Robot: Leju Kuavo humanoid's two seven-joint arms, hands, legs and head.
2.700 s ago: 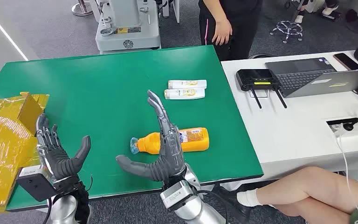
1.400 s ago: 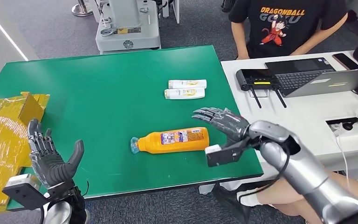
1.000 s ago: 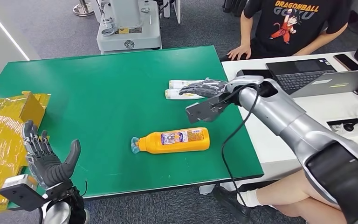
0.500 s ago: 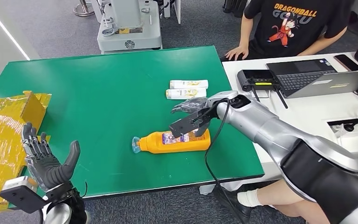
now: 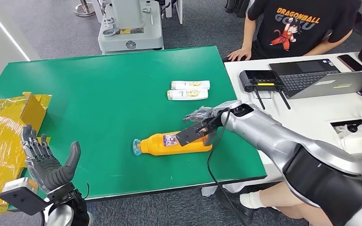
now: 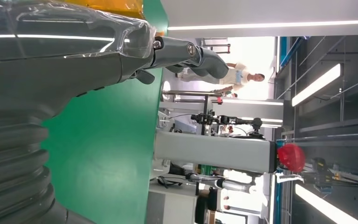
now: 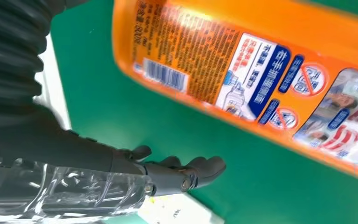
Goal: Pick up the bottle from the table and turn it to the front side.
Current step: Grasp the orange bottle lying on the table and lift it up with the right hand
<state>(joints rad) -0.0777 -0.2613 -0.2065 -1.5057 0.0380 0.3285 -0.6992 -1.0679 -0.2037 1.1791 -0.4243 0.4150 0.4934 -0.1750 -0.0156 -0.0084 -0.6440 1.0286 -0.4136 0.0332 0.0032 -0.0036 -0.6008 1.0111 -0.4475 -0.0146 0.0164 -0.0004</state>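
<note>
Orange and lying on its side, the bottle (image 5: 174, 143) rests on the green counter (image 5: 103, 89) with its back label (barcode and small print) facing up. Just beyond the bottle's base end the right hand (image 5: 201, 118) hovers, fingers (image 7: 186, 170) apart and holding nothing. Two small white tubes (image 5: 188, 89) lie further from the bottle, past that hand. Well to the bottle's cap side, near the counter's front corner beside the yellow bag (image 5: 2, 141), the left hand (image 5: 45, 162) waits with its fingers spread. A good grasp would wrap the fingers across the bottle's broad middle, avoiding the tapered neck, and close firmly before lifting, since the smooth plastic will likely slip while being rolled label-forward.
</note>
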